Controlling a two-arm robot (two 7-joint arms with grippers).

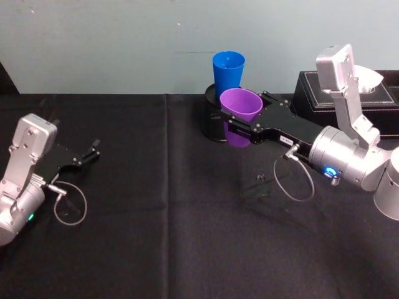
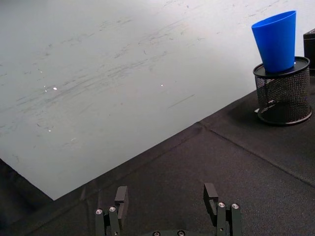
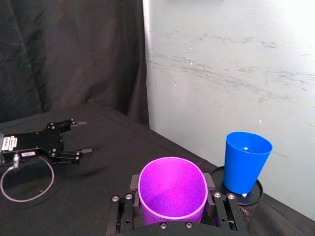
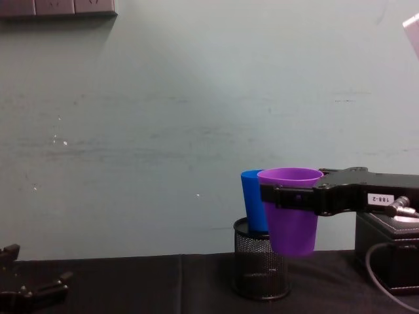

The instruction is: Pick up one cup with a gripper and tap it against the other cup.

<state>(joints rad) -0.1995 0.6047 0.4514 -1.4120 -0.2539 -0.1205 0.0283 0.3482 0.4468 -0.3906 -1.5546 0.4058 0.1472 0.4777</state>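
Note:
My right gripper (image 1: 235, 118) is shut on the purple cup (image 1: 240, 106) and holds it upright above the table, just in front of the blue cup (image 1: 228, 70). The blue cup stands on an upturned black mesh pen holder (image 4: 261, 268). In the chest view the purple cup (image 4: 291, 212) overlaps the blue cup (image 4: 253, 199); whether they touch I cannot tell. The right wrist view has the purple cup (image 3: 172, 189) between my fingers and the blue cup (image 3: 245, 160) beyond it. My left gripper (image 1: 95, 150) rests open and empty at the left of the table; its fingers (image 2: 120, 196) frame bare cloth.
A black box (image 1: 349, 99) sits at the back right by the wall. Black cloth (image 1: 168, 218) covers the table, with a pale wall (image 1: 124, 43) right behind the mesh holder (image 2: 284, 96).

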